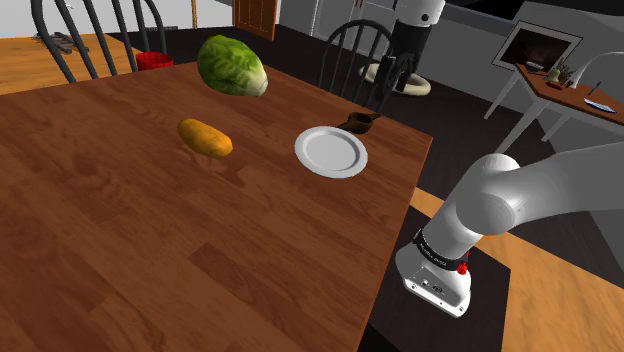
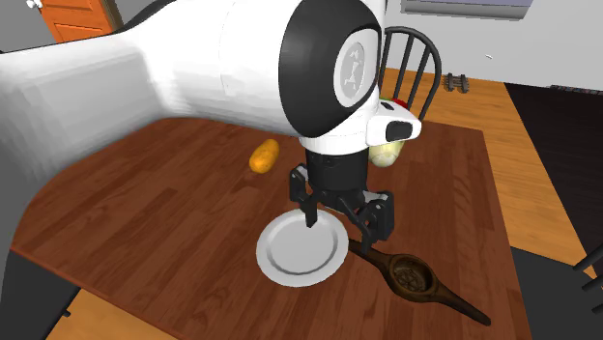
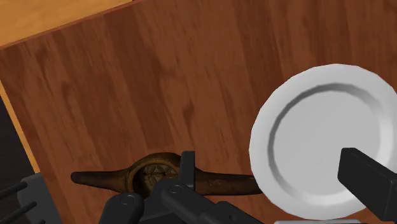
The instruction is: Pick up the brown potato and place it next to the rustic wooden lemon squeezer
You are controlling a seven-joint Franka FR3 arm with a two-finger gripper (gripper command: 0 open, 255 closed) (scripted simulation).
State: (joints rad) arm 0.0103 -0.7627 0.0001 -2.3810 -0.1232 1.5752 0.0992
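The brown-orange potato (image 1: 205, 138) (image 2: 264, 155) lies on the wooden table (image 1: 120, 220), toward the shoulder view's left of the white plate (image 1: 331, 152). The dark wooden lemon squeezer (image 1: 357, 123) (image 2: 416, 280) (image 3: 153, 178) lies beside the plate (image 2: 301, 249) (image 3: 331, 140), near the table's edge. My gripper (image 1: 395, 80) (image 2: 343, 217) (image 3: 278, 175) hangs open above the plate and squeezer, with nothing between its fingers. One finger (image 3: 188, 167) stands over the squeezer and the other over the plate's rim. The potato is well away from the gripper.
A green lettuce head (image 1: 231, 66) (image 2: 387, 152) sits on the table beyond the potato. Dark chairs (image 1: 355, 50) stand along the far edge, one with a red thing (image 1: 155, 60) by it. A small side table (image 1: 575, 85) stands at the shoulder view's right.
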